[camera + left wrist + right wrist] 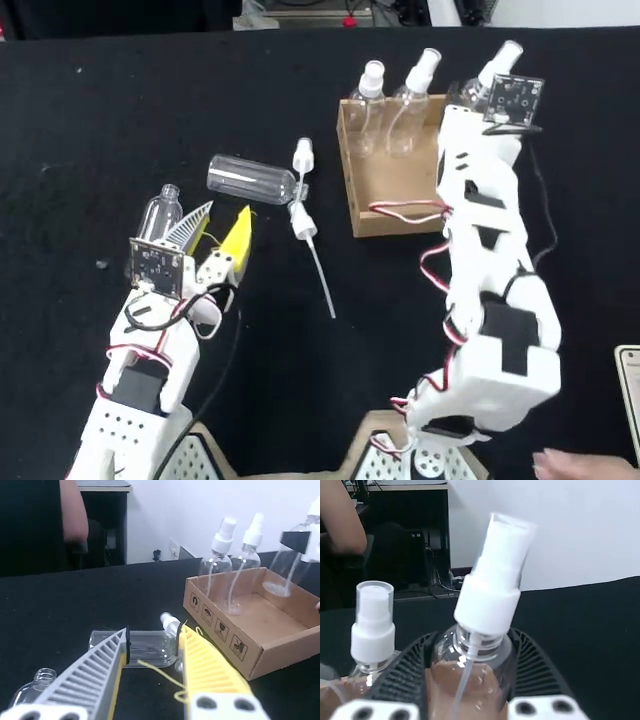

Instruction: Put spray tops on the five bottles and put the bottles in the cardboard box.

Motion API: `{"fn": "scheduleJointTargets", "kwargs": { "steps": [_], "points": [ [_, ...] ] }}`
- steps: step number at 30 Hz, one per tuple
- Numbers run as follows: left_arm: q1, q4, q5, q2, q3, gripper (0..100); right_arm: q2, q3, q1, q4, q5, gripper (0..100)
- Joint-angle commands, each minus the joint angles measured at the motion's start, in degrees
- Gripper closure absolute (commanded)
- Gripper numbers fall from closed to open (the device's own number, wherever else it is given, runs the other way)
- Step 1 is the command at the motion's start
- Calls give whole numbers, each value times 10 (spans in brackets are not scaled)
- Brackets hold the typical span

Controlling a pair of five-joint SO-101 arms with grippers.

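The cardboard box (372, 215) sits right of centre with two spray-topped bottles (370, 100) (415, 95) standing along its far wall. My right gripper (478, 100) is shut on a third topped bottle (490, 605) at the box's far right corner. Left of the box a clear bottle (250, 180) lies on its side, with one spray top (302, 155) at its neck and another spray top (303, 218) with a long tube beside it. An uncapped bottle (160, 215) rests by my left gripper (226, 212), which stands open just short of the lying bottle (145, 647).
The black table stretches wide around the box (235, 640). The loose top's thin tube (325, 285) runs toward the table's front. A pale object (630, 380) pokes in at the right edge.
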Motion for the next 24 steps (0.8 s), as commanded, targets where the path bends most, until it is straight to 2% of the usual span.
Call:
{"fn": "scheduleJointTargets", "kwargs": {
  "steps": [1,24],
  "points": [
    [5,-5,-7,-5,13,834,12,-53,-9,-18,-4,938],
    [5,-9,-11,-5,13,834,156,-193,-9,-16,-3,938]
  ]
}}
